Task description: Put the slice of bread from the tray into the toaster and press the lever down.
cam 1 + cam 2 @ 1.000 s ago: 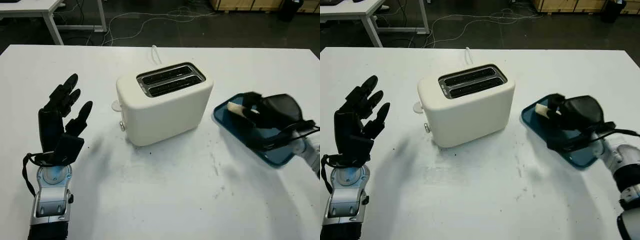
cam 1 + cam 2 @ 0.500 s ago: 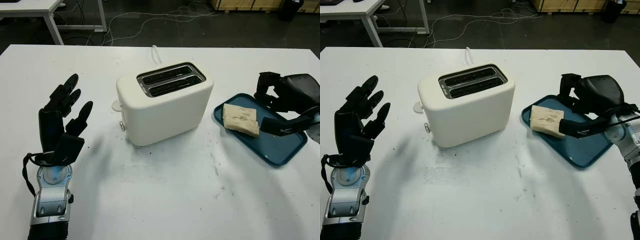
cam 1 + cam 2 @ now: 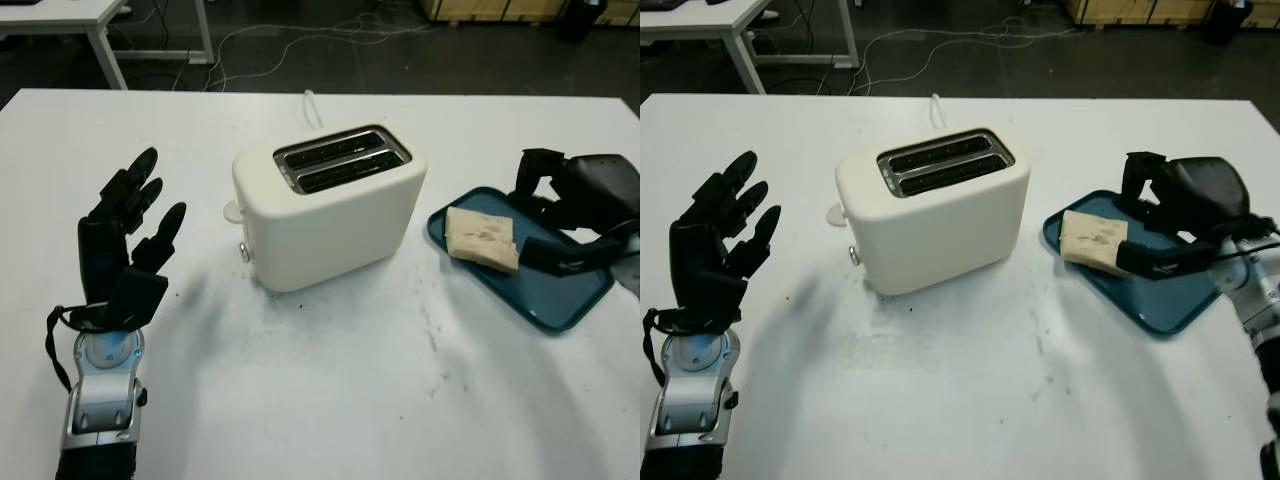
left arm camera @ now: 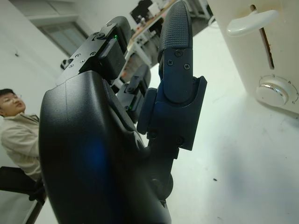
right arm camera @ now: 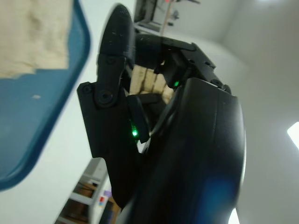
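**White desk, bread still on the tray**

White and wide, the big flat desk (image 3: 330, 400) holds everything here. On the floor behind it lie some thin cables (image 3: 300, 35), and the leg of another white table (image 3: 100, 45) stands at the far left.

The next biggest thing is the cream plastic toaster with two slots on top (image 3: 330, 205). It stands near the middle of the desk. Both slots look dark inside. Its cream lever (image 4: 250, 22) sticks out of the end that faces the left hand, and it is up near the top of its slit. A small round silver knob (image 4: 275, 91) sits below the lever. A white cord (image 3: 313, 108) runs from the back of the toaster.

The black left hand (image 3: 125, 240) is held up over the left side of the desk, well apart from the toaster. It is open and holds nothing.

The dark blue flat plastic tray (image 3: 575, 295) lies on the desk to the right of the toaster. The black right hand (image 3: 1180, 215) is over the far right part of the tray. Its fingers are bent a lot, but it holds nothing. One fingertip (image 3: 1132, 258) is well above the level of the bread; it does not touch.

The pale tan slice of bread (image 3: 481, 238) lies flat on the tray's left end, the part closest to the toaster.

A person in a light jacket (image 4: 18, 135) sits far back in the room.
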Robot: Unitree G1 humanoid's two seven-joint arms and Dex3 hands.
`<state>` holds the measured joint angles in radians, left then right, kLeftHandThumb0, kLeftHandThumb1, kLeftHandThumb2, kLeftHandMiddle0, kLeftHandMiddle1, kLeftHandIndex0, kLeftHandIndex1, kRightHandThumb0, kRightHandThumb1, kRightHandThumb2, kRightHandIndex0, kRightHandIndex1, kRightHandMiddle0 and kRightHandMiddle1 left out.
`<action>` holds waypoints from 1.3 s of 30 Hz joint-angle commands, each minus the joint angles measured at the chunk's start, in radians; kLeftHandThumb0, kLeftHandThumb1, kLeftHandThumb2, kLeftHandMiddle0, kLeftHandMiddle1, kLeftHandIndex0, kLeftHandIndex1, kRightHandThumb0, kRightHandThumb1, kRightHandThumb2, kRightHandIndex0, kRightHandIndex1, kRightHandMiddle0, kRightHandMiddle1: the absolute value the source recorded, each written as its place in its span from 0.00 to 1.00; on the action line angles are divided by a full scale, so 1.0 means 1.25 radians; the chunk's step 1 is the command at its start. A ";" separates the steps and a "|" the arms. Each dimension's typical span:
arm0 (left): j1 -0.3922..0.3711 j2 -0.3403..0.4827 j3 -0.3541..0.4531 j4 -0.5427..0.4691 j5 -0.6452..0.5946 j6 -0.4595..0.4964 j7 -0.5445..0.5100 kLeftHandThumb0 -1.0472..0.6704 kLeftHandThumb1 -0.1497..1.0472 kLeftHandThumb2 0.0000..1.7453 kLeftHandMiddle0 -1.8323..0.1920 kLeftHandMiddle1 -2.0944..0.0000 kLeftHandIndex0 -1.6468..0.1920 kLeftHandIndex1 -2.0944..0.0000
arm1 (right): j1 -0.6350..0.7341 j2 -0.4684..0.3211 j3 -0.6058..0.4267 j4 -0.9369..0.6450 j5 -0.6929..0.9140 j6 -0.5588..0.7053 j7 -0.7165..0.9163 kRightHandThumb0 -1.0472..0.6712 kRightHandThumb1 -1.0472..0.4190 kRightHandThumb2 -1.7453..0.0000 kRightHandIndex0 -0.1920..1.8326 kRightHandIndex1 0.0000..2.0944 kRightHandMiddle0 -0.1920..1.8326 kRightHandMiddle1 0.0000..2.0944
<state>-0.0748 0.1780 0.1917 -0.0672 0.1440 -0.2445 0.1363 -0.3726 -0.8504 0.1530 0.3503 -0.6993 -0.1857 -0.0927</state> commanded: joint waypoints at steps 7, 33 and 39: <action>0.004 0.004 0.001 -0.008 0.003 0.001 -0.002 0.21 0.89 0.15 0.62 1.00 0.63 1.00 | 0.102 0.095 0.036 -0.160 -0.152 0.174 -0.034 0.01 0.09 0.85 0.15 0.14 0.25 0.01; 0.004 0.003 0.002 0.001 -0.004 -0.012 -0.006 0.21 0.89 0.14 0.61 1.00 0.63 1.00 | 0.064 0.182 0.119 0.036 -0.253 0.255 -0.263 0.03 0.09 0.90 0.16 0.01 0.24 0.01; 0.007 0.004 0.001 -0.005 0.002 -0.006 -0.005 0.21 0.89 0.15 0.61 1.00 0.63 1.00 | 0.065 0.167 0.129 0.031 -0.266 0.265 -0.260 0.05 0.09 0.90 0.18 0.02 0.26 0.01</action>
<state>-0.0744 0.1781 0.1917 -0.0672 0.1441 -0.2454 0.1286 -0.2831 -0.6256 0.3076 0.3950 -1.0156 0.1337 -0.4150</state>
